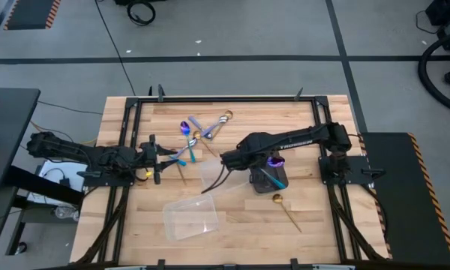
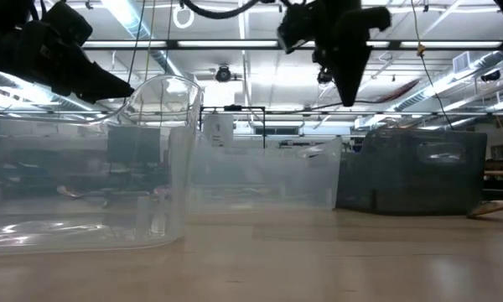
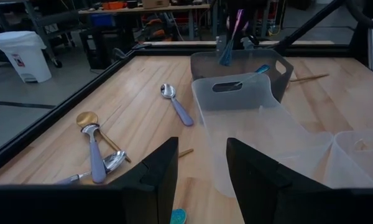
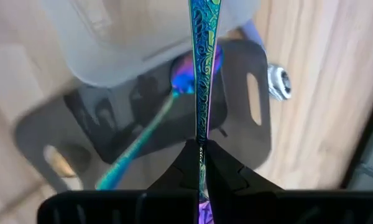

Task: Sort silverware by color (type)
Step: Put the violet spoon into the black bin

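Above dark tray (image 4: 236,124): right gripper (image 4: 201,163) fingers pinch iridescent utensil (image 4: 202,68); left gripper (image 3: 202,180) fingers apart.

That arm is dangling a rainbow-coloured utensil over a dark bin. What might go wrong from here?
The right end effector pinches the slim iridescent utensil only by its thin neck above the dark rectangular bin, so it might swing or slip. If dropped off-centre, it may hit the rim or land in the adjacent clear plastic container. It could also clatter onto the iridescent spoon already inside.

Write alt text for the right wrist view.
The right gripper pinches an iridescent utensil handle directly above a dark bin that already holds an iridescent spoon. A clear container sits beside it on the wooden table.
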`<state>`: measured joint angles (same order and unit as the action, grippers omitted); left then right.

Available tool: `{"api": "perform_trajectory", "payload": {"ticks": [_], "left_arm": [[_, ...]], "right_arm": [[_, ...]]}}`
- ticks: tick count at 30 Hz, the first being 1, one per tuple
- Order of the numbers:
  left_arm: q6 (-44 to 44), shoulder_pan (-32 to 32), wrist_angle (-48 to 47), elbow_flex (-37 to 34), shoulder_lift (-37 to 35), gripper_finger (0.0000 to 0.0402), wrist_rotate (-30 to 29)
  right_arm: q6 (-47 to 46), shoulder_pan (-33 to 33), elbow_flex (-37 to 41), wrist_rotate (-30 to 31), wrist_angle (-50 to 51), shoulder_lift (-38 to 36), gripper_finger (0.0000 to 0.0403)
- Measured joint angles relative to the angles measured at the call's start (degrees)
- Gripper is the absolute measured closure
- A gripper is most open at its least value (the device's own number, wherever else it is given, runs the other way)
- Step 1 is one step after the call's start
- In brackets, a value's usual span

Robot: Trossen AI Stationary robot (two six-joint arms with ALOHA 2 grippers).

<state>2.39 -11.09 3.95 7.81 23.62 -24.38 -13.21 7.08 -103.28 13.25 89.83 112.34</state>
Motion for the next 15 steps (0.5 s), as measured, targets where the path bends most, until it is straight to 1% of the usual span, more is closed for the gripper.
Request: {"api": "perform_trajectory", "payload": {"ticks": [4,7,15], "left_arm": [[-0.02,-0.02,0.06,0.01,-0.02,0.0258,-0.02],[-0.02,-0.02,0.08,0.02,0.0,0.0258,-0.02],[-0.04,-0.02,0.1,0.0,-0.02,0.0258,-0.02]], "right_arm": [[0.44,1.01,5.37,1.91,0.03,-3.34,0.0389],[-3.06,1.22,8.89,1.54,-1.58,-5.97,0.0389],[-18.61,0.26,20.02,-5.02,-8.61,-12.65,0.0389]]}}
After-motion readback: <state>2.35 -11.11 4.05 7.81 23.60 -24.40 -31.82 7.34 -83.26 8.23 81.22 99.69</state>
